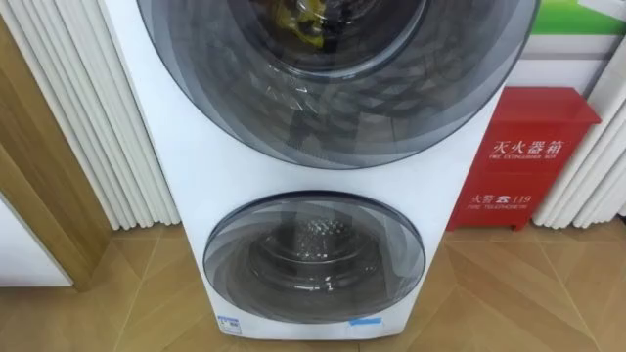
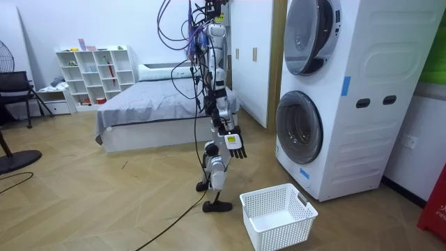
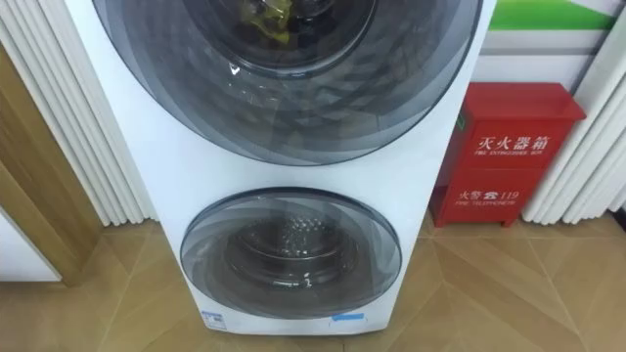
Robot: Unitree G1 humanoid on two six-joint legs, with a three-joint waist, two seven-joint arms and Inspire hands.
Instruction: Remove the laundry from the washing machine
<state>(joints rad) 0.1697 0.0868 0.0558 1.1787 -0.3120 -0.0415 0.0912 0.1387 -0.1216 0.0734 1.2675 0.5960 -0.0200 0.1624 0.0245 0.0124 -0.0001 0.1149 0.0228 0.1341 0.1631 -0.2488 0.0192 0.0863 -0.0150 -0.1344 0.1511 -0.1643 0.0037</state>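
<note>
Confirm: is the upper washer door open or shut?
Shut. The upper door lies flush against the washing machine front; a yellow item shows behind its glass.

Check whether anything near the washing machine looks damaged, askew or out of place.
Nothing stands out. The upper door and lower door are shut, the white basket stands upright on the floor, the red cabinet stands straight.

One washing machine [image 2: 376, 125], two round doors [image 1: 333, 88] [image 1: 313, 256], one white basket [image 2: 282, 236], one red box [image 1: 518, 156], one bed [image 2: 160, 104]

Washing machine [image 3: 284, 178] beside red cabinet [image 3: 509, 156]
</note>
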